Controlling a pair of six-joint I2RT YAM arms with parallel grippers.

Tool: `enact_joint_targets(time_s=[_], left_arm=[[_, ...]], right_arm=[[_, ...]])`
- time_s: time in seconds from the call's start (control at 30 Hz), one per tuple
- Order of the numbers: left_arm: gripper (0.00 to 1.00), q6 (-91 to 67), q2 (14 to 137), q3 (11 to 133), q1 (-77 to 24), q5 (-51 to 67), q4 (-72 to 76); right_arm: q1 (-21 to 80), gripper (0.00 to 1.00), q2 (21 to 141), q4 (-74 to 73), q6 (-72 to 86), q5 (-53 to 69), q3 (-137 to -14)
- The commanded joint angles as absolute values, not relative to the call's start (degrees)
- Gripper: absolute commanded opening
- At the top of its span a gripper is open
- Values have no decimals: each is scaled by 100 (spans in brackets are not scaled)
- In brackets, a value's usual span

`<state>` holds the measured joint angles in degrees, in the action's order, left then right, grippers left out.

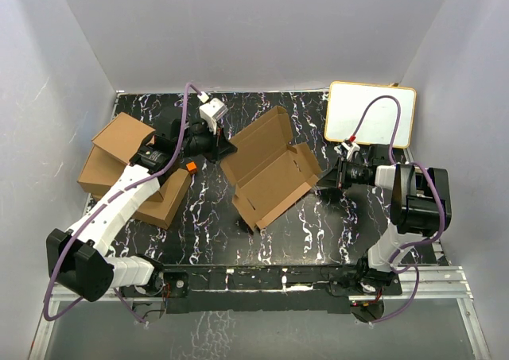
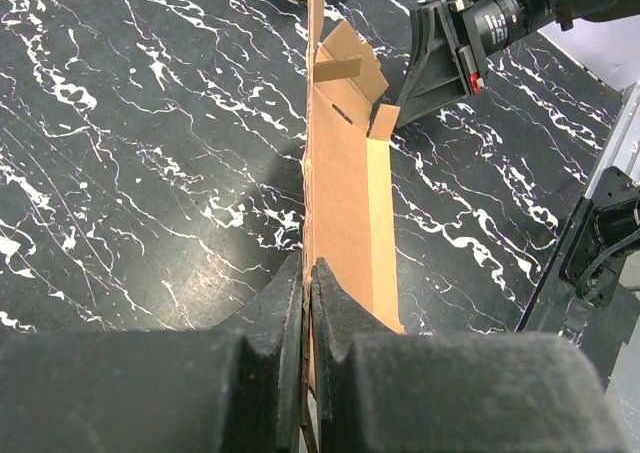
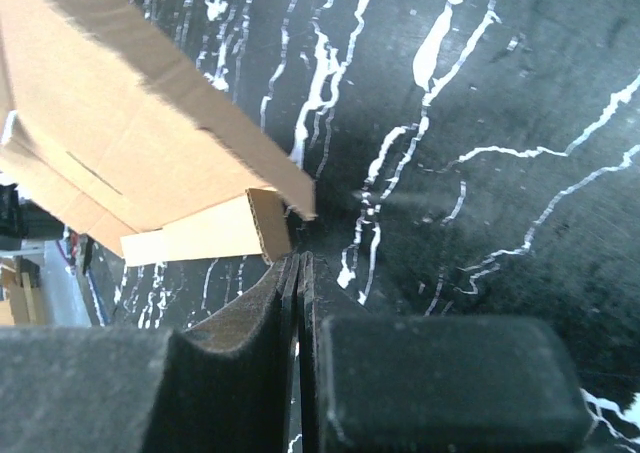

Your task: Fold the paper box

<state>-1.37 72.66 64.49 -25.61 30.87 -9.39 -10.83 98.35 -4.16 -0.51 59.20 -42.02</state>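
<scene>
Between our two grippers, at the middle of the black marbled table (image 1: 318, 233), the paper box (image 1: 270, 168) sits open and turned at a slant, with its lid panel spread toward the far side and small flaps standing along its edges. Our left arm (image 1: 119, 199) reaches from its base at the near left corner diagonally up and inward, passing over the pile of cardboard boxes (image 1: 119, 163). Its wrist is turned toward the centre, so the left gripper (image 1: 227, 148) meets the box's left corner. Seen from the left wrist, its fingers (image 2: 335, 318) are clamped narrow on a cardboard panel, which runs edge-on between them and stands upright away from the camera. Our right arm (image 1: 415, 197) is folded back on itself at the right side of the table. Its forearm points left and holds the right gripper (image 1: 322, 183) low at the box's right corner. Seen from the right wrist, its fingers (image 3: 250, 318) are pressed together with only a thin slit between them. A flap corner of the box sits just above their tips, and we cannot tell whether it touches them. A white board with a yellow rim (image 1: 372, 114) lies at the far right of the table, apart from the box.
</scene>
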Motion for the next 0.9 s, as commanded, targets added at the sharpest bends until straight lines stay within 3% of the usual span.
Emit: enact_joint_targets(time_s=[0.0,0.47,0.87], left_arm=[[0,-206,7138,6353,-2522,3234,-776],[0,-277,7137,6329,-2523,3255,-756],[0,-385,7190,6283,-2518,3287,-712]], right_arm=[[-1068,8,9467,-49,-103,6690,-4301],[-719,8,9439,-480,-572,6643,-4340],[-356,8,9726,-619,-476,5807,-4459]])
